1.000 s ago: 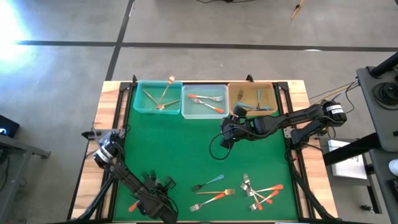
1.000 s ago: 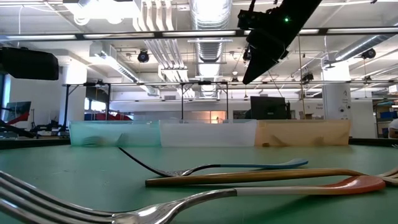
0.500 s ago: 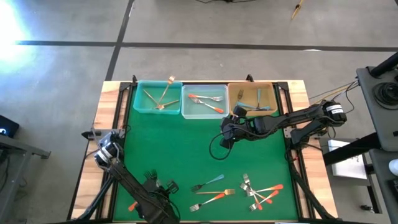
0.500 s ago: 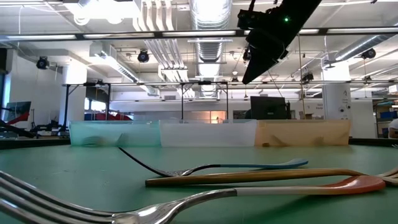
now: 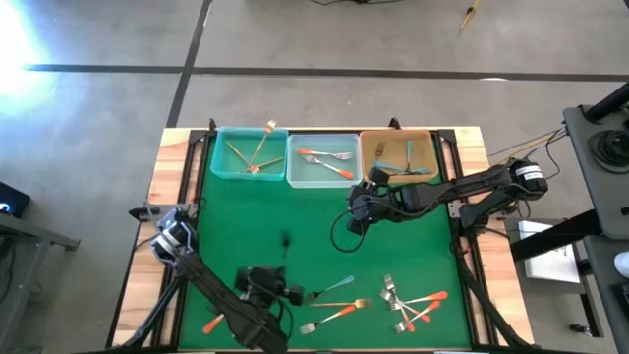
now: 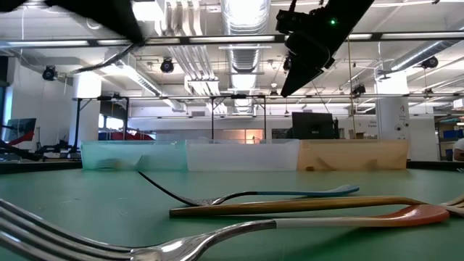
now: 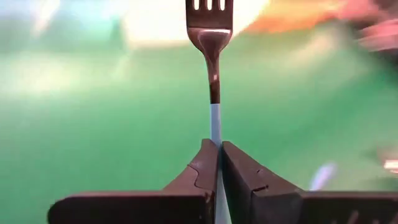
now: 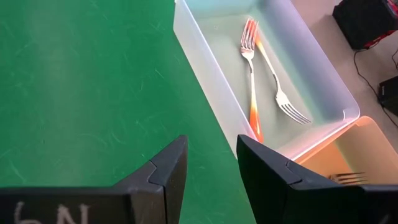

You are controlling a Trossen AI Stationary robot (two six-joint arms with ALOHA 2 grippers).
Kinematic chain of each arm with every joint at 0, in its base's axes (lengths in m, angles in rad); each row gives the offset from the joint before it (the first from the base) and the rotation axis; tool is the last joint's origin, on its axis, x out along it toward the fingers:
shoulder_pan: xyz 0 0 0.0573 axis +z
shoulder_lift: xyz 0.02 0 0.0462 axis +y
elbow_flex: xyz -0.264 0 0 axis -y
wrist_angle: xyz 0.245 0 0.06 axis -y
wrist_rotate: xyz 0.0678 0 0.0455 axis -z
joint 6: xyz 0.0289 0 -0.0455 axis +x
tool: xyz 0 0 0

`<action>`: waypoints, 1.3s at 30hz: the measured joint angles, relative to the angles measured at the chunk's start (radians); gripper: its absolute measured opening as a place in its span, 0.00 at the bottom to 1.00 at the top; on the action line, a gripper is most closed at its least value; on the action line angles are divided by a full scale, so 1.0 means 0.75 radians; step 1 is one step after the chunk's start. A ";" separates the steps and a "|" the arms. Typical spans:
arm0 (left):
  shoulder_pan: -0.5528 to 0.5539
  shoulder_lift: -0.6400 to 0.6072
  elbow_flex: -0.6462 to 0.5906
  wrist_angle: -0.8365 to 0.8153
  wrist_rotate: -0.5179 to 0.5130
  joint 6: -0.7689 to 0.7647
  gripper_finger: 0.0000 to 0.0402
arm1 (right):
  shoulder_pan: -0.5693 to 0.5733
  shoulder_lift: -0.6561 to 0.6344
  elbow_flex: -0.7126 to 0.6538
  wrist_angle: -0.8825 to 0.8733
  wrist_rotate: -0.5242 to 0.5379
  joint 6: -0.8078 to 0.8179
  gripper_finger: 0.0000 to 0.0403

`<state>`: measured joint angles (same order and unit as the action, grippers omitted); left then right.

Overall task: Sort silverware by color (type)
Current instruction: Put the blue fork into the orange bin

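Left hand [image 7: 217,163] pinching blue-handled fork [image 7: 212,68], clear only in wrist view

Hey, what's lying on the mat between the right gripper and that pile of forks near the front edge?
Nothing: the high view shows bare green mat between the right gripper and the fork pile.

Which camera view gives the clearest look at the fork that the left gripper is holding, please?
The left wrist view: the blue-handled fork stands straight out from the shut left gripper, its tines and handle plain. The high view shows the gripper over the mat, the fork's head only a dark blur past it. The low view shows it blurred; the right wrist view does not show it.
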<state>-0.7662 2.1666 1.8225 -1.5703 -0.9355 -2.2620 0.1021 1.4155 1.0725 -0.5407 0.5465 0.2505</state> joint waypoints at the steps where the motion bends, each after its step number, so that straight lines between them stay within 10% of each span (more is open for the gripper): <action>1: -0.002 -0.001 0.000 0.005 -0.160 0.112 0.00 | 0.000 0.000 0.000 0.000 0.000 0.000 0.33; 9: 0.010 -0.003 0.083 0.020 -0.745 0.619 0.00 | 0.000 0.000 0.000 0.001 0.000 0.000 0.33; 27: 0.051 -0.017 0.108 0.013 -0.765 1.025 0.00 | 0.000 0.000 0.000 0.001 0.000 0.000 0.33; 39: -0.096 -0.033 0.167 0.026 -0.832 0.900 0.00 | 0.000 0.000 0.000 0.070 0.003 -0.006 0.33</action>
<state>-0.8381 2.1422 1.9474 -1.5508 -1.5599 -1.5869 0.1020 1.4155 1.0721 -0.4883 0.5488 0.2458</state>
